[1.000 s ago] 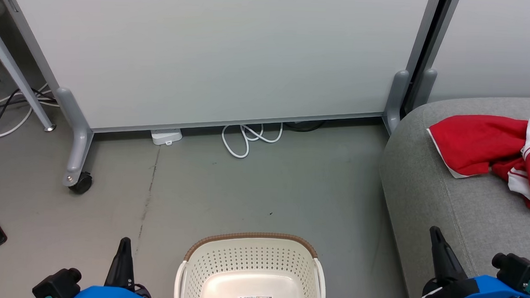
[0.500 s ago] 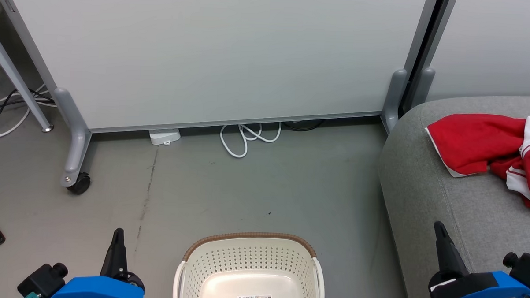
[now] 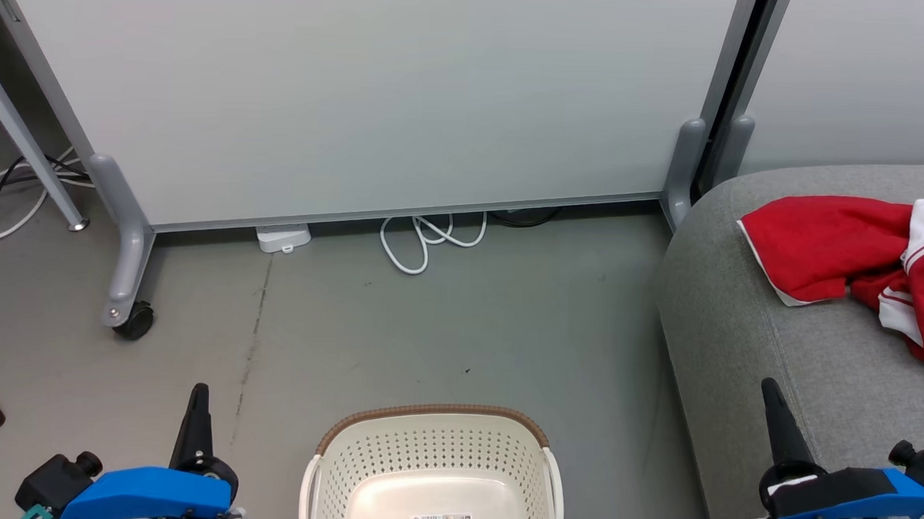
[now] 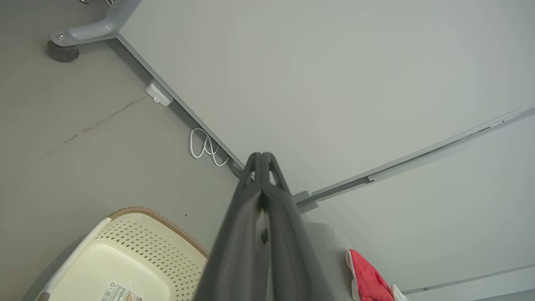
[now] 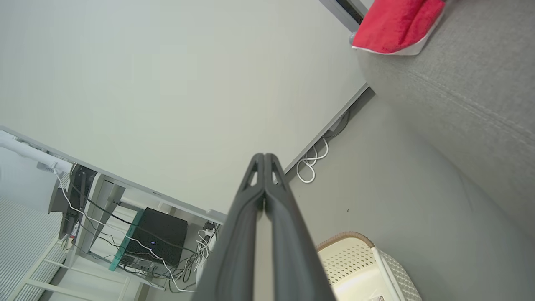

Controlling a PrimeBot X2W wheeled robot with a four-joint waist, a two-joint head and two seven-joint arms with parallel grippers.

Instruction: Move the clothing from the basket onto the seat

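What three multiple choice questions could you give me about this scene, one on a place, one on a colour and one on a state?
1. How do the left gripper and the right gripper stand? A both open; B both shut; C one open, one shut.
2. What colour is the rim of the basket? A blue; B brown; C red.
3. Where does the clothing lie? A in the basket; B in the right gripper; C on the seat.

Answers:
1 B: each wrist view shows the two fingers pressed together.
2 B: a brown woven-look band runs round the top of the cream basket.
3 C: the red garments rest on the grey cushion, and the part of the basket in view holds no cloth.
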